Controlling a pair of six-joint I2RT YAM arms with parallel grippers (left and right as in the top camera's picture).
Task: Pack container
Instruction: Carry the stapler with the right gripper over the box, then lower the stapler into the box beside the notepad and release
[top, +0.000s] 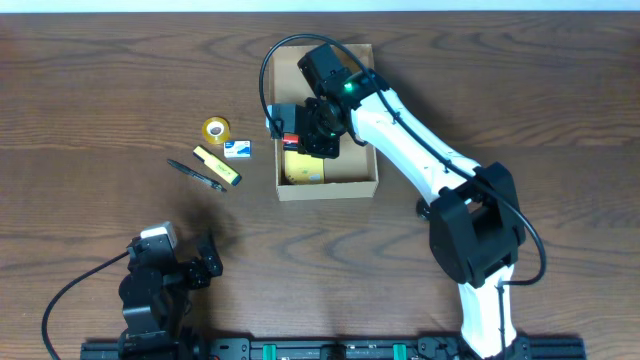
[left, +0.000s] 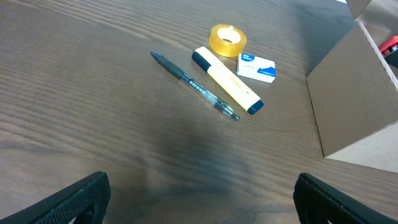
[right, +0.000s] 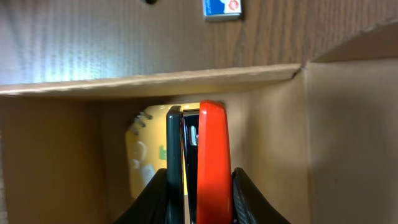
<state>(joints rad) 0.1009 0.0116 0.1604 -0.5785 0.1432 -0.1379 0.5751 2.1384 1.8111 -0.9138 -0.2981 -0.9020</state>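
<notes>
The tan cardboard container (top: 365, 175) stands open at the table's back centre; its side shows in the left wrist view (left: 354, 106). My right gripper (top: 300, 135) is inside it, shut on a red and black stapler (right: 202, 155), held on edge over a yellow pad (top: 303, 168) that lies in the box. On the table left of the box lie a tape roll (top: 215, 129), a small blue and white box (top: 238, 149), a yellow highlighter (top: 217, 165) and a pen (top: 195, 175). My left gripper (top: 205, 262) is open and empty near the front edge.
The container's wall (right: 149, 84) lies close to the left of the stapler. The small items show in the left wrist view: tape roll (left: 227, 40), highlighter (left: 227, 81), pen (left: 194, 84), blue and white box (left: 256, 67).
</notes>
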